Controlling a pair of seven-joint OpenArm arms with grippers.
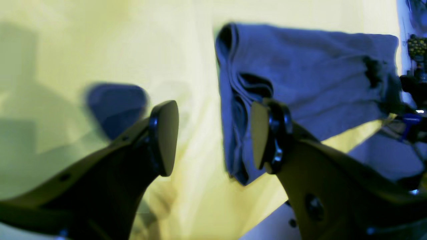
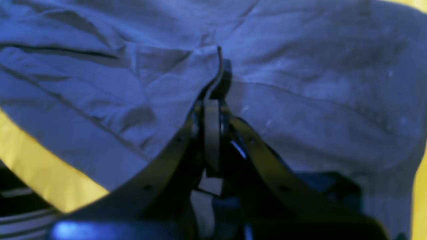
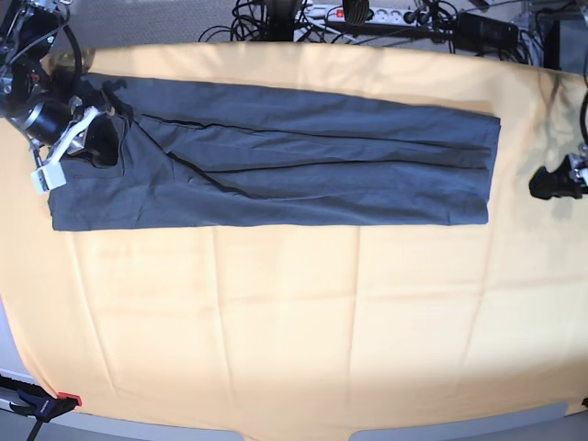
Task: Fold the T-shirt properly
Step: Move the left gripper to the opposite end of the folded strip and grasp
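Shirt end pinched: T-shirt [image 3: 276, 165] lies as long narrow band across far half of yellow worktop [image 3: 294, 322]. My right gripper [image 2: 212, 110], jaws closed on cloth at left end. Left gripper [image 1: 213, 136], jaws open, off right end. Next, I judge: left grabs right end, fold lengthwise.

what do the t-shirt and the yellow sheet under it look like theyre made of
T-shirt: soft matte knit, probably cotton jersey; it creases finely and bunches where the right gripper pinches it. Yellow sheet: thin woven cloth, likely, matte, with faint straight fold lines running across it.
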